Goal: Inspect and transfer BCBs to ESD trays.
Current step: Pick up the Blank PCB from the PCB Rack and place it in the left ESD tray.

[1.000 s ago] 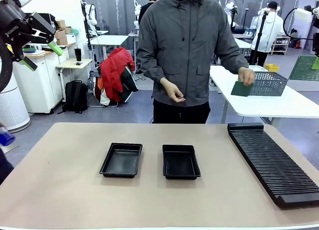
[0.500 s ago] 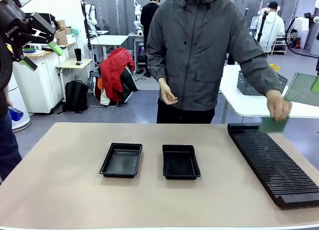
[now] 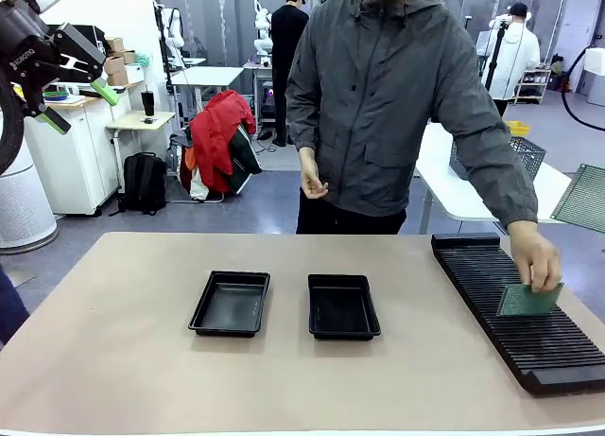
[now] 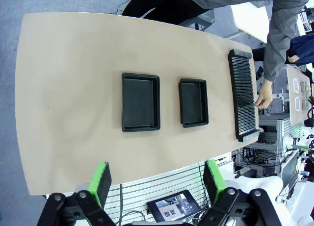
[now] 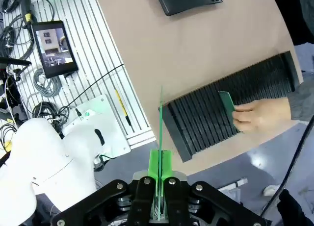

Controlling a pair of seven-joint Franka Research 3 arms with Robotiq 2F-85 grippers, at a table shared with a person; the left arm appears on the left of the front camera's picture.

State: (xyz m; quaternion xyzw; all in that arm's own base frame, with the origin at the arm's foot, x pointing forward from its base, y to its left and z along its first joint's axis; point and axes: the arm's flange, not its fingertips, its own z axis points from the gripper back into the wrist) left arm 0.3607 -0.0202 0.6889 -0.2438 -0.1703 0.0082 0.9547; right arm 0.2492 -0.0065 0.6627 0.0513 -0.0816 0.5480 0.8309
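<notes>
Two black ESD trays lie side by side mid-table, nothing in them; the left wrist view shows them from above. My left gripper hangs open high at the far left, its fingers spread wide with nothing between them. My right gripper is shut on a thin green BCB seen edge-on; that board juts in at the right edge. The person's hand holds a second BCB upright on the slotted rack.
The long black rack runs along the table's right side. A grey mesh basket sits on the white table behind the person. A tablet and cables lie on the frame below the table edge. A tray corner shows at the top.
The person carried a green board from the basket behind down onto the rack. The board in my right gripper has sunk lower at the right edge. My left arm has not moved.
</notes>
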